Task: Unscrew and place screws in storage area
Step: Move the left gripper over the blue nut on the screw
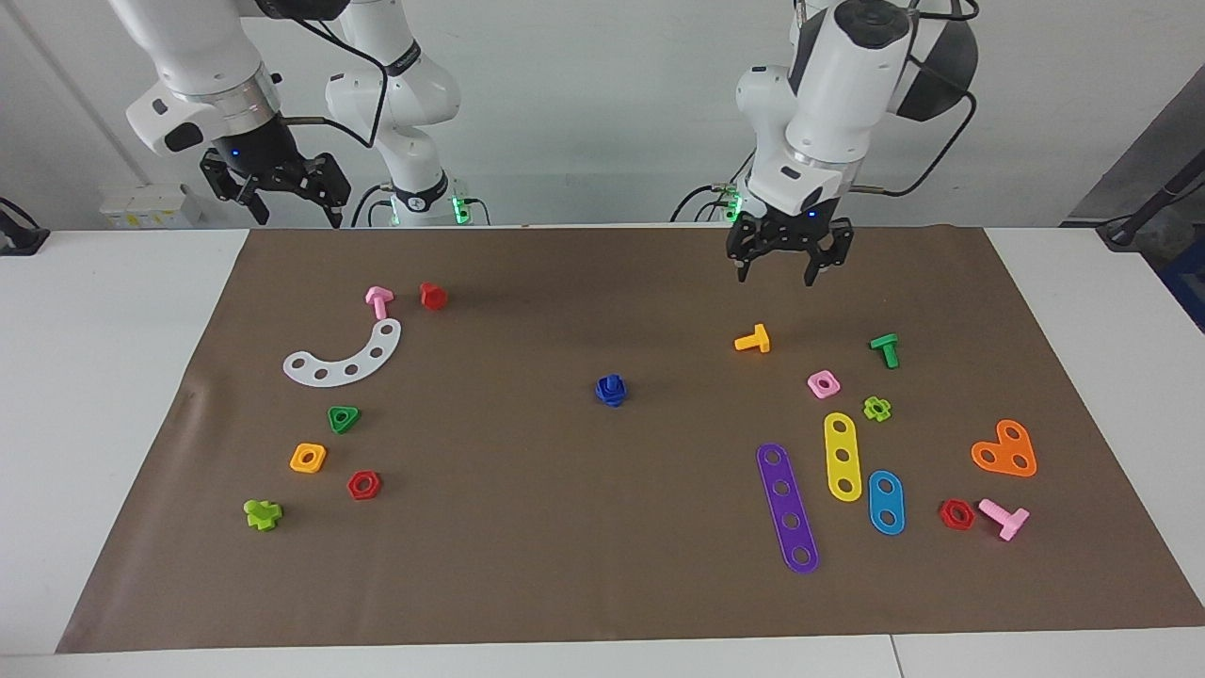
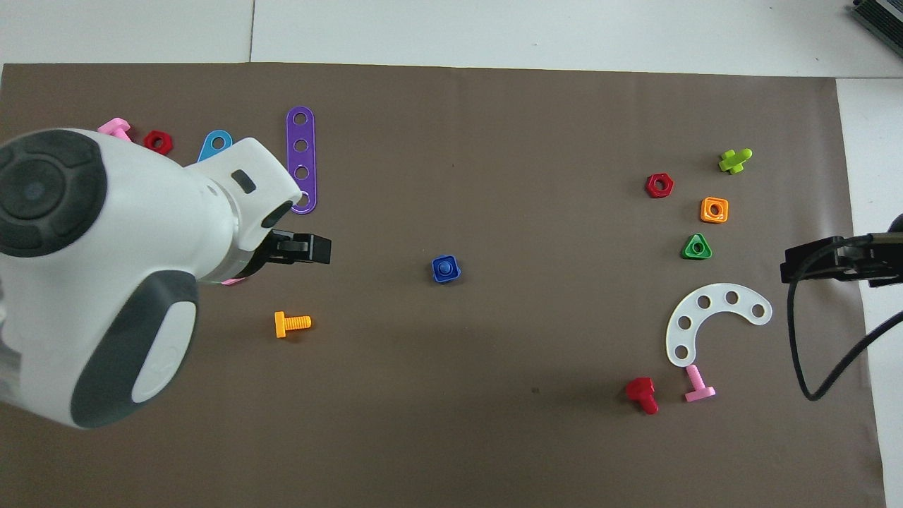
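Small dark-blue plastic screw (image 1: 611, 389) stands mid-mat on the brown paper mat (image 1: 565, 565) covering the tabletop, apart from the loose coloured parts at either end; left tool (image 1: 789, 273) spread over the mat's left part, empty; right tool (image 1: 273, 202) spread, raised, empty.
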`<state>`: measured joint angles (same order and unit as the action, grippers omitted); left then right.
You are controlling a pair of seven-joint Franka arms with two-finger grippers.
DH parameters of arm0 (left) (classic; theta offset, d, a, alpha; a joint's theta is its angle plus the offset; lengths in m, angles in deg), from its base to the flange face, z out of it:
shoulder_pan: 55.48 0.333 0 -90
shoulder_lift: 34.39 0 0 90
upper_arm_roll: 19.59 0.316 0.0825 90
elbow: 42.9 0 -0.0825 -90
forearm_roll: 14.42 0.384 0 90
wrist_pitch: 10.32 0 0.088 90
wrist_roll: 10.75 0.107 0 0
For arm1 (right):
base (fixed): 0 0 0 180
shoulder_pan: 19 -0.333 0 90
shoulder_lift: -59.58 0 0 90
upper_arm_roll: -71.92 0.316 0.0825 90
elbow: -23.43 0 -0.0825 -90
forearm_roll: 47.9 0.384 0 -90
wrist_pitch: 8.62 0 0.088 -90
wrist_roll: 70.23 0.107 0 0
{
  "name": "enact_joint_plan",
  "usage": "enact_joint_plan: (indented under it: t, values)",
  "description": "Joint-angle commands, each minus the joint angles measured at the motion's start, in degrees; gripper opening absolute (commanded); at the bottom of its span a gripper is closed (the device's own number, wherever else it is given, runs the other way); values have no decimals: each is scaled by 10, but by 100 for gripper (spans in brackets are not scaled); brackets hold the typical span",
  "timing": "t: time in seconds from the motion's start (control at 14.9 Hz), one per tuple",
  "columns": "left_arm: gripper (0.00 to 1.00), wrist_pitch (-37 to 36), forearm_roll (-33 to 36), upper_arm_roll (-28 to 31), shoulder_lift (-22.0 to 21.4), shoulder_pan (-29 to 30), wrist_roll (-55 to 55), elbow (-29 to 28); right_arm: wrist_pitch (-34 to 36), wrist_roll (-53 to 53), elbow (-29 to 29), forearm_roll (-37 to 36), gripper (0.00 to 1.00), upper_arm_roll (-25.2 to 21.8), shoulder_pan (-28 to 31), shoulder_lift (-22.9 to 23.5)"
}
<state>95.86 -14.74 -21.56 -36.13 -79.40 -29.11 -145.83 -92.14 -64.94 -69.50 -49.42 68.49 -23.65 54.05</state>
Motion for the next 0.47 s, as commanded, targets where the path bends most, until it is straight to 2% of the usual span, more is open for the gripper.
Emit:
enact_joint_plan:
  t: [0.0, 0.2, 0.4]
  values:
    - [98, 55, 2, 11, 35, -51, -81, -17, -12, -20, -15, 2, 100, 4, 7, -12]
    - [98, 121, 2, 11, 79, -79, -132, -17, -12, -19, -15, 2, 100, 4, 7, -12]
    - [98, 163, 2, 10, 101, -103, -155, -23, -12, -19, -15, 2, 100, 4, 7, -12]
